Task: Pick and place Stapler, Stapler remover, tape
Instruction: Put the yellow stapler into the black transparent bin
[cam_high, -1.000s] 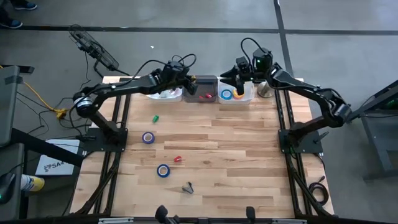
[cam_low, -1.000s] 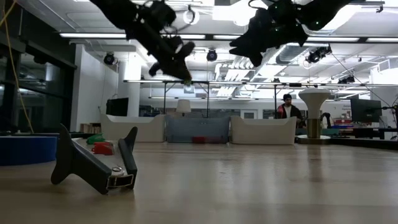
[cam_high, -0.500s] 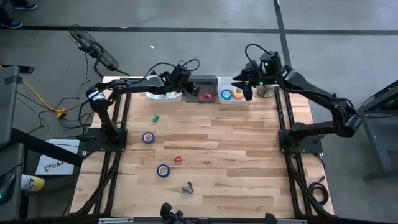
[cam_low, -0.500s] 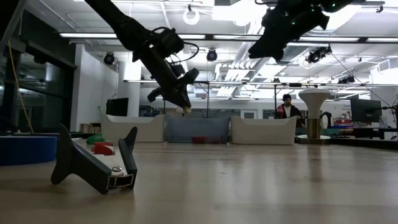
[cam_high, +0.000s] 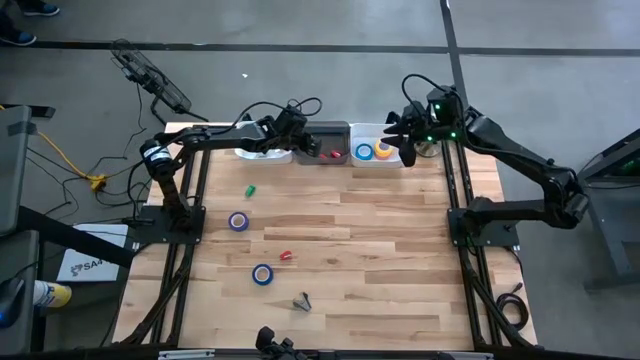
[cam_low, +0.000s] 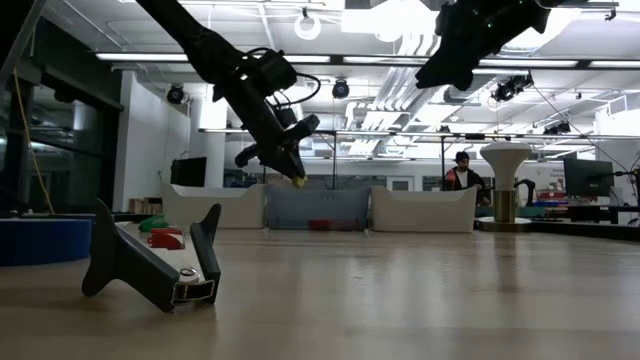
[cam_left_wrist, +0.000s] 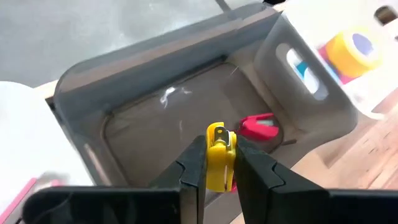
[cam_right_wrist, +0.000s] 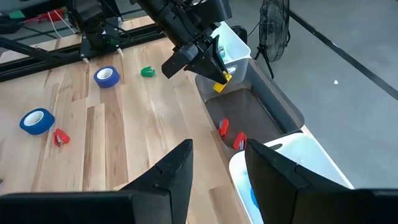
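My left gripper (cam_left_wrist: 216, 177) is shut on a small yellow stapler remover (cam_left_wrist: 219, 163) and hangs just above the grey bin (cam_high: 328, 132) at the table's far edge. Two red removers (cam_right_wrist: 224, 127) lie in that bin. My right gripper (cam_right_wrist: 217, 174) is open with nothing between its fingers, above the right end of the white bin (cam_high: 396, 158). That bin holds a blue roll (cam_high: 364, 152) and a yellow roll (cam_high: 383, 151) of tape. On the table lie two blue tape rolls (cam_high: 238, 221) (cam_high: 262, 273), a green remover (cam_high: 250, 189), a red remover (cam_high: 286, 257) and a dark remover (cam_low: 150, 265). My left gripper pinches the yellow stapler remover's two flat sides (cam_left_wrist: 211, 167) between its two fingers. The fingers (cam_low: 285, 160) slant down from the table's left toward the grey bin. The remover's end (cam_low: 299, 180) sticks out past the fingertips, and it is lifted clear above the bin.
A second white bin (cam_high: 265, 153) stands left of the grey one, under my left arm. The three bins form a row along the far edge. Bare wood lies between the loose pieces and the table's right edge (cam_high: 445, 240).
My left gripper has come down toward the grey bin and rolled a little, still shut on the yellow remover. My right gripper has drawn away from above the white bin's tape rolls toward the table's right edge and tipped up.
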